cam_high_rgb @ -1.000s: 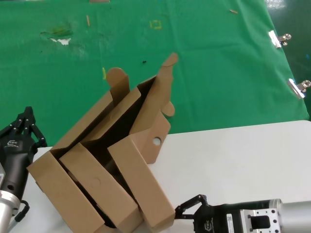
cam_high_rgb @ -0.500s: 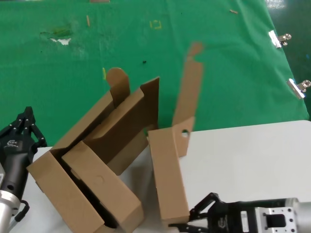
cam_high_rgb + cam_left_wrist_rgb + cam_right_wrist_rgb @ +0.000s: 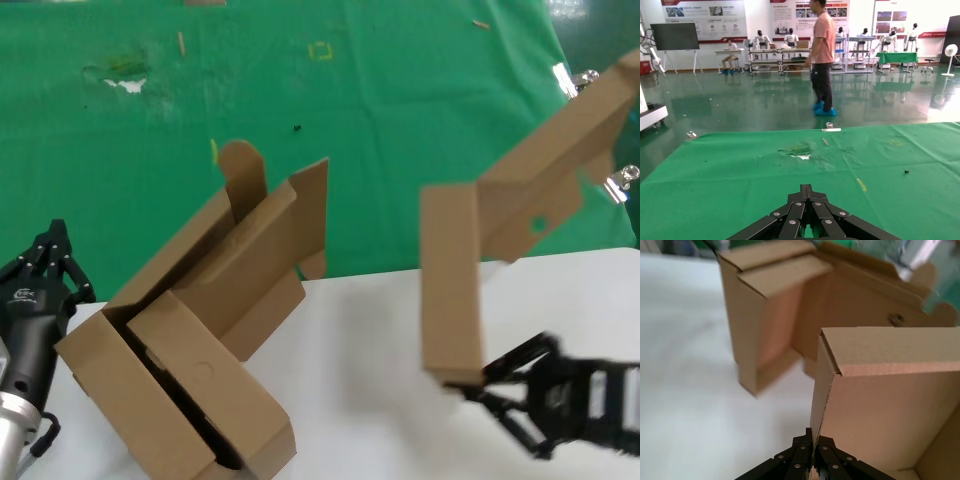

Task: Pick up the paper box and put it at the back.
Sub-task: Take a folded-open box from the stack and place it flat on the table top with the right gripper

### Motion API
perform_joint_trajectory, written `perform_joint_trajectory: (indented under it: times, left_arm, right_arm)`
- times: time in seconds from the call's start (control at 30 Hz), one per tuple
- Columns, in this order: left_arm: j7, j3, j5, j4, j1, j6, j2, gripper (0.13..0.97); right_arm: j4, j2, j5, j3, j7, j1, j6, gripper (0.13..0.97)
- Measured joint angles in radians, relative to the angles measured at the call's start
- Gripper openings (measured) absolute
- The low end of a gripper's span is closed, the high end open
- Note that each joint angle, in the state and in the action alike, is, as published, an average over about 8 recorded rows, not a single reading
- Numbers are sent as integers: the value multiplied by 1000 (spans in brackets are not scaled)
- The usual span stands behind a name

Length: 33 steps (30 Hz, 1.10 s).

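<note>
The paper box (image 3: 450, 285), flat brown cardboard with a small round hole in one panel, hangs tilted in the air right of centre, its lid swung out toward the far right. My right gripper (image 3: 476, 386) is shut on the box's lower wall edge. In the right wrist view the right gripper (image 3: 814, 436) pinches that thin wall, with the paper box (image 3: 885, 405) filling the side beside it. My left gripper (image 3: 56, 238) is parked at the left edge, shut and empty; it also shows in the left wrist view (image 3: 808, 190).
A pile of alike brown boxes (image 3: 205, 375) leans at the left front. The white table (image 3: 360, 390) meets a green cloth (image 3: 400, 120) behind. Metal clips (image 3: 571, 80) sit at the cloth's right edge.
My right gripper has pulled the paper box out of the pile, lifting it up and to the right. The lid has swung open to the right. The left arm has not moved.
</note>
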Motion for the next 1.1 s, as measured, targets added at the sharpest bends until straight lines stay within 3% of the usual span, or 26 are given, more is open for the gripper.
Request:
perform_joint_trajectory:
  times: [0.17, 0.37, 0.57, 0.73, 0.93, 1.1]
  left_arm:
    - [0, 0, 0, 0, 0, 0, 0, 140]
    - [0, 0, 0, 0, 0, 0, 0, 140]
    - [0, 0, 0, 0, 0, 0, 0, 140]
    - [0, 0, 0, 0, 0, 0, 0, 140]
    - [0, 0, 0, 0, 0, 0, 0, 140]
    - [0, 0, 0, 0, 0, 0, 0, 140]
  right_arm:
    - [69, 104, -103, 100, 207, 2, -49, 138]
    - [85, 74, -314, 57, 424, 243, -282, 138]
    - [24, -140, -597, -52, 513, 531, -556, 138]
    - [-130, -372, -836, -193, 523, 772, -715, 138]
    - [-403, -593, -1106, -443, 565, 1041, -787, 138]
    - [-624, -712, -1224, -631, 602, 1195, -799, 137]
